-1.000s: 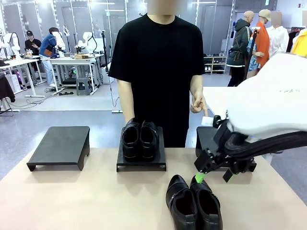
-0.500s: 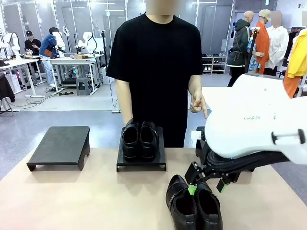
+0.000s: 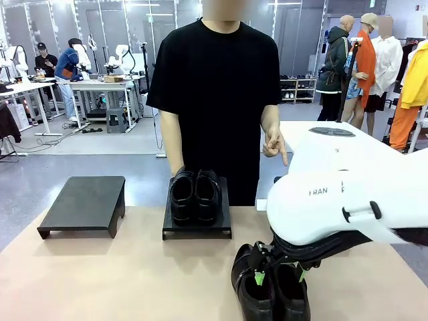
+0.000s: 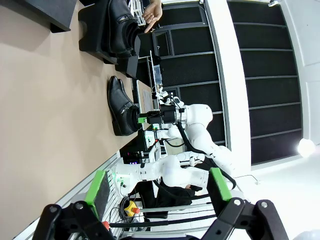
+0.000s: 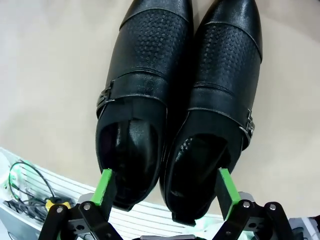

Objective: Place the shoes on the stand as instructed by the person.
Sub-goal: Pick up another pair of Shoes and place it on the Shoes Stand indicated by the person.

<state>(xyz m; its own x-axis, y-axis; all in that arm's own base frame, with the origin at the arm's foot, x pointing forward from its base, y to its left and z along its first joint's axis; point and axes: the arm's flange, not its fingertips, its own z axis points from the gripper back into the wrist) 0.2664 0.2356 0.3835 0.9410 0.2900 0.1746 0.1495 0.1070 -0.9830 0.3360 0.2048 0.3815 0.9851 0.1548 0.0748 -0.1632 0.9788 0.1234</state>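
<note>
One pair of black shoes [image 3: 267, 304] lies on the table near the front edge, toes away from me. My right gripper [image 3: 278, 274] hangs open right over their heel ends. In the right wrist view the green pads [image 5: 105, 186] flank both heels of this pair [image 5: 175, 95] without touching them. A second pair of shoes [image 3: 194, 195] sits on the middle stand [image 3: 197, 229]. The person [image 3: 217, 100] stands behind the table, one hand [image 3: 275, 144] pointing down to the right. My left gripper [image 4: 156, 192] is open in the air, and past it the table pair [image 4: 120, 107] shows far off.
A bare black stand [image 3: 83, 204] sits at the table's left. My right arm's white body [image 3: 348, 200] covers the table's right side. Bare tabletop [image 3: 120, 281] spreads across the front left.
My right arm has swung left and down; its open gripper went from beside the table pair's toes to over their heels. The person's hand keeps pointing.
</note>
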